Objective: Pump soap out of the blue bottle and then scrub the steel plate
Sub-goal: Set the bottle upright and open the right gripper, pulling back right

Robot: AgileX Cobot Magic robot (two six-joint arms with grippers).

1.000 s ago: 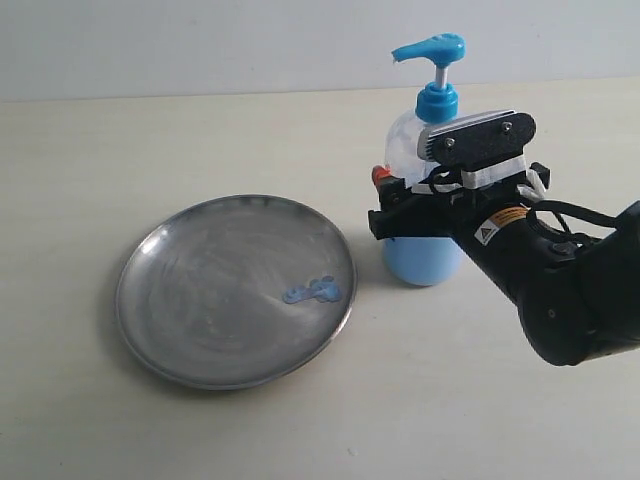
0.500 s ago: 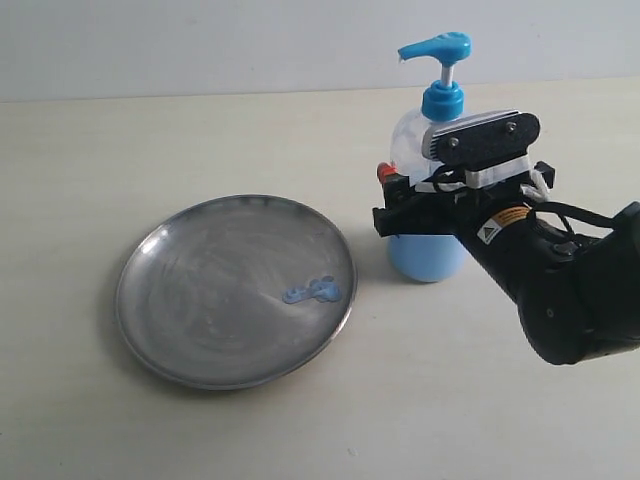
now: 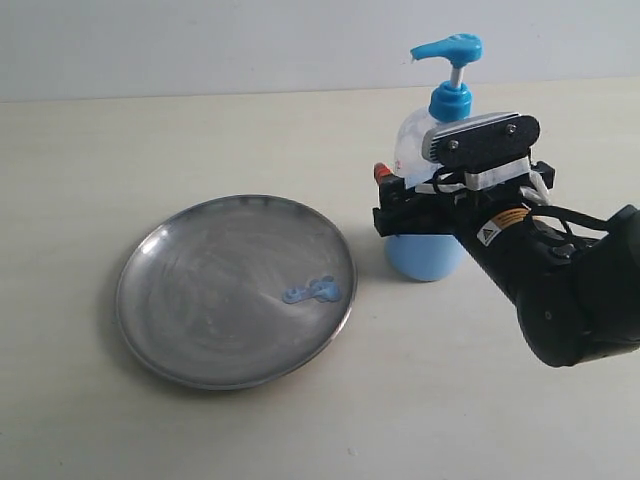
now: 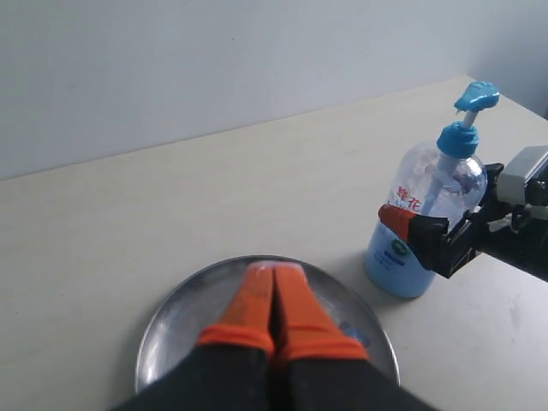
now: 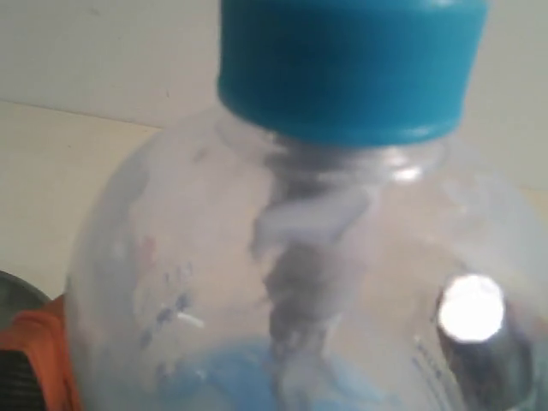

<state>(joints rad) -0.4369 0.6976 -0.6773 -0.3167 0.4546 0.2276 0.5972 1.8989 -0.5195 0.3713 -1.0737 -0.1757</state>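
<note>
Right hand (image 3: 445, 195) open around bottle (image 3: 425, 255), frame right | left hand (image 4: 274, 278) clenched empty | risk: slick bottle could slip, tip

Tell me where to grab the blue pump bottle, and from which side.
Grip the blue bottle around its round body, below the shoulder, coming in level from the side away from the steel plate. It stands upright, the body is its widest, straightest part, and the pump head is left free above for pressing. The right tool is open around it.
</note>
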